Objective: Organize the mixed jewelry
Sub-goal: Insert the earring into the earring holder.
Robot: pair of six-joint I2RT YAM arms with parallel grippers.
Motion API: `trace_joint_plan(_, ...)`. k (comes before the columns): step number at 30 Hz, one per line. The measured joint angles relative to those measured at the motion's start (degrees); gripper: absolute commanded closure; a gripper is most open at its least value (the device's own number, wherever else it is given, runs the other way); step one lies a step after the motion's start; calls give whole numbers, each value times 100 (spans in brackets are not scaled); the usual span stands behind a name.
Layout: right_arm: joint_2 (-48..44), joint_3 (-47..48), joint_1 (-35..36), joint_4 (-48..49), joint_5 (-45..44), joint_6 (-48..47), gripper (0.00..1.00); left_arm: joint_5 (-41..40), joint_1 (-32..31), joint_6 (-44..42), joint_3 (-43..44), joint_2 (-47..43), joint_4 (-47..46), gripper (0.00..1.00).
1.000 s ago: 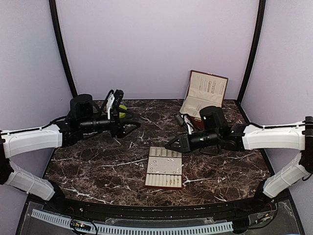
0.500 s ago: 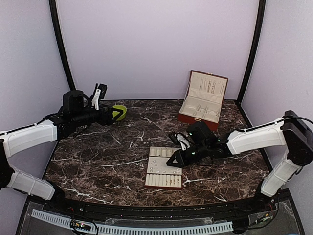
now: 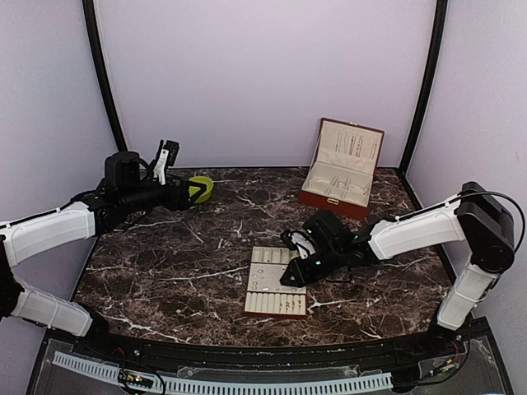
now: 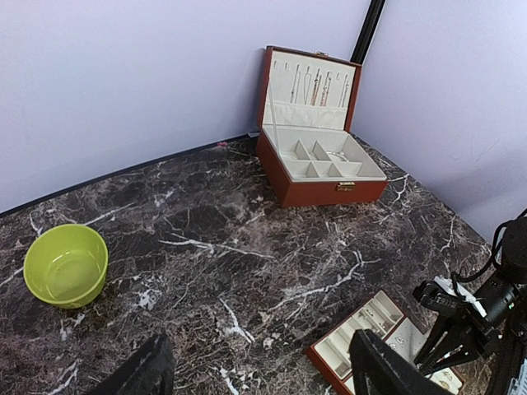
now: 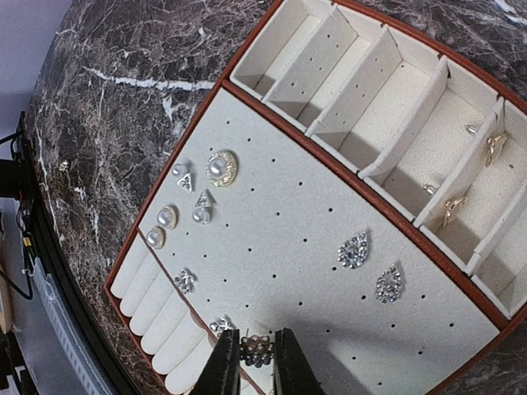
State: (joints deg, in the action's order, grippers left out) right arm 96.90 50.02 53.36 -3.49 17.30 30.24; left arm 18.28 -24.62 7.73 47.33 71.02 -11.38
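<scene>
My right jaws have dropped over the tray [image 5: 288, 214], pinching a silvery piece [image 5: 256, 350] not yet placed; studs [image 5: 221, 167] already sit there. Left jaws, well off the tray, gape empty.

The table holds one lime-green bowl [image 4: 66, 265], one open jewelry box [image 4: 317, 160] and one slotted tray [image 5: 288, 239]. On the tray lie two teardrop crystal earrings [image 5: 353, 249], two plain pearl studs [image 5: 167, 216], two pearl-and-triangle studs [image 5: 186, 183] and one gold-rimmed pearl [image 5: 221, 167]. Its slots hold two larger gold pieces [image 5: 494, 146], and there are two silvery openwork pieces [image 5: 256, 350].
</scene>
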Motion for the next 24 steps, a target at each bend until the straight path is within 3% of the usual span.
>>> trace_joint_plan(24, 214, 267, 98, -157, -153, -138, 87, -17, 0, 0, 0, -2, 2, 24)
